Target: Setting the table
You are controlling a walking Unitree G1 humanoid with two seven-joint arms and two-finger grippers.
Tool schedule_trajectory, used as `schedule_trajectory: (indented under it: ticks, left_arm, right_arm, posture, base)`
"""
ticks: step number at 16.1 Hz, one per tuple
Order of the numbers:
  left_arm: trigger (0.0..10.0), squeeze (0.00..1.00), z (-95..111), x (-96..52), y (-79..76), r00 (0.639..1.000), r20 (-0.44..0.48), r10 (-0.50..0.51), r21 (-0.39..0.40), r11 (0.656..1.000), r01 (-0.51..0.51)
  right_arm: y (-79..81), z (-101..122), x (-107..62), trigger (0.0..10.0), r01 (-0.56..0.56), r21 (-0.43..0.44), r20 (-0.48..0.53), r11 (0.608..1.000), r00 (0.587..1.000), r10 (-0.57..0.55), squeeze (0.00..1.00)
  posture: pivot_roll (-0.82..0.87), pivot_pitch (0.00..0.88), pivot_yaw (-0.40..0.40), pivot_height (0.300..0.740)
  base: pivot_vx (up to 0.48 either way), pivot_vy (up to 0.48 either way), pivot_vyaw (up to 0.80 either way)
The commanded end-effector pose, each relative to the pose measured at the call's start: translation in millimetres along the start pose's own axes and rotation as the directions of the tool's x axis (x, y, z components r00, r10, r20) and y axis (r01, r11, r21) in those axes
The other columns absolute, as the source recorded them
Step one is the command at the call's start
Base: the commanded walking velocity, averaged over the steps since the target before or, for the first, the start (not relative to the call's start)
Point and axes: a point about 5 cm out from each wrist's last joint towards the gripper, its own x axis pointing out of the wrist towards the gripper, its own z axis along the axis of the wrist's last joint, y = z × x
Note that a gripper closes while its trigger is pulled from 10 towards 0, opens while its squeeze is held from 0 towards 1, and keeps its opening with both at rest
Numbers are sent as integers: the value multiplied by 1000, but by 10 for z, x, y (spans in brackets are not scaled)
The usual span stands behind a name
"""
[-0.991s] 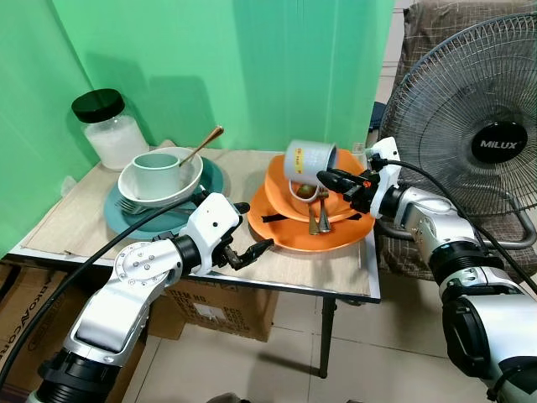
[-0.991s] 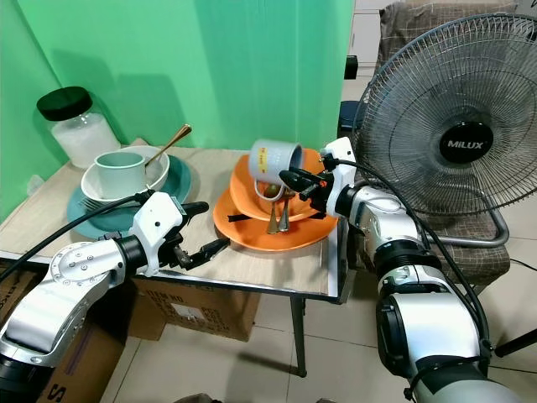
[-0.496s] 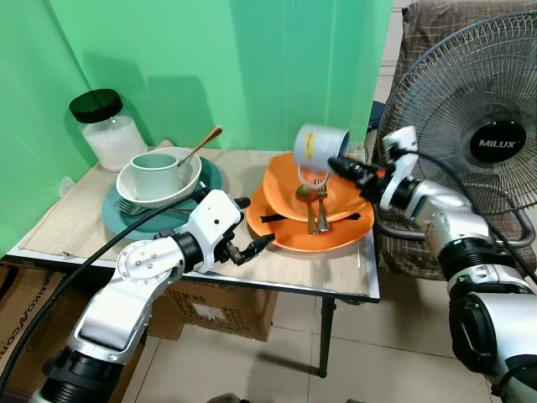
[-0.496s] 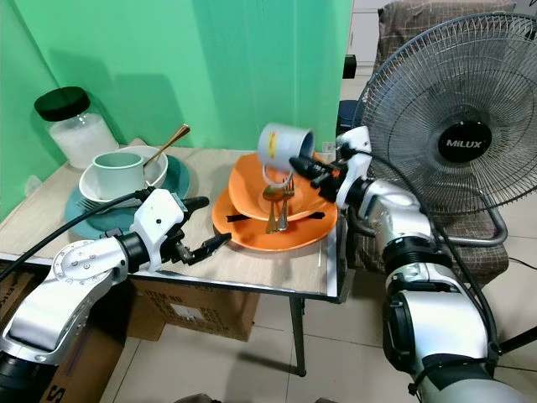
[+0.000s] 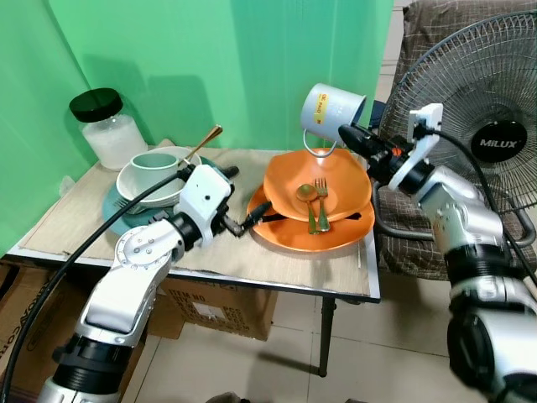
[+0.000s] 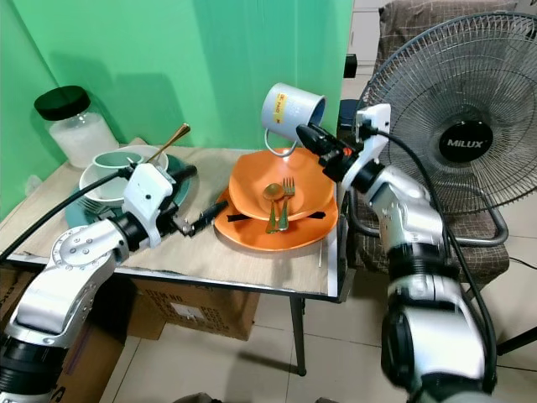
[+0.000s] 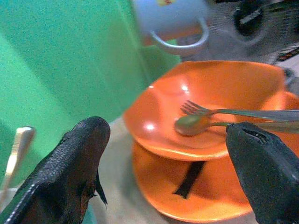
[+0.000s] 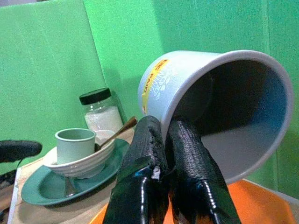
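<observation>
Right gripper (image 5: 351, 134) pinched on the blue mug's (image 5: 331, 110) rim, lifted clear above the orange bowl (image 5: 320, 184), likely for relocating; left gripper (image 5: 245, 210) spread wide, empty, near the orange plate's (image 5: 336, 236) left edge.

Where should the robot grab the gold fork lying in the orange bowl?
Probably by the handle of the gold fork, coming from the table's front edge: its tines point toward the green wall, and the handle overhangs the orange bowl rim toward the robot.

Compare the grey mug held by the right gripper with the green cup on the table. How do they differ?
The grey mug hangs tilted in the air, pinched at its rim by the right gripper; the green cup stands upright in a white bowl. The mug bears a yellow label; the cup looks plain. Both are empty-looking drinking vessels.
</observation>
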Motion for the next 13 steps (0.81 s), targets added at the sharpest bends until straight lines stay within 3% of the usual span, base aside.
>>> schedule_trajectory:
  ticks: [1,4,5,8,9,10,11,12,13]
  left_arm:
    - [10000,1000,16,-5,47,999,5,33,41,999,-33]
    - [10000,980,6,-19,48,998,10,54,50,997,-55]
    - [10000,0,11,-43,42,997,21,80,50,995,-81]
    - [10000,0,45,-73,6,977,51,205,76,975,-209]
    - [10000,0,45,-73,6,977,51,205,76,975,-209]
    - [10000,0,209,13,-6,978,143,153,213,960,-181]
    - [10000,1000,259,49,4,976,173,132,261,949,-175]
    - [10000,1000,298,106,22,977,197,86,331,932,-148]
    - [10000,1000,295,177,21,978,203,49,428,894,-134]
  right_arm:
    - [73,97,30,0,-6,-14,40,1000,999,7,0]
    - [150,136,-26,0,42,-20,78,999,996,-40,0]
    - [221,186,-102,0,80,-54,106,995,992,-74,0]
    - [456,339,-345,0,177,-115,168,977,973,-157,0]
    - [456,339,-345,0,177,-115,168,977,973,-157,0]
    - [543,353,-344,0,210,-124,154,970,970,-190,0]
    - [564,354,-327,0,217,-125,148,968,969,-198,0]
    - [585,353,-292,0,231,-120,137,965,967,-214,0]
    - [619,350,-270,0,248,-110,128,963,964,-234,0]
  posture:
    - [-56,0,103,740]
    - [-51,0,97,740]
    - [-43,0,89,740]
    - [-32,0,76,740]
    - [-32,0,76,740]
    - [-30,0,68,740]
    - [-39,0,76,740]
    - [-50,0,88,740]
    - [-55,0,95,740]
  base:
    - [0,0,0]
    - [0,0,0]
    - [0,0,0]
    - [0,0,0]
    - [0,0,0]
    - [0,0,0]
    - [0,0,0]
    - [0,0,0]
    - [0,0,0]
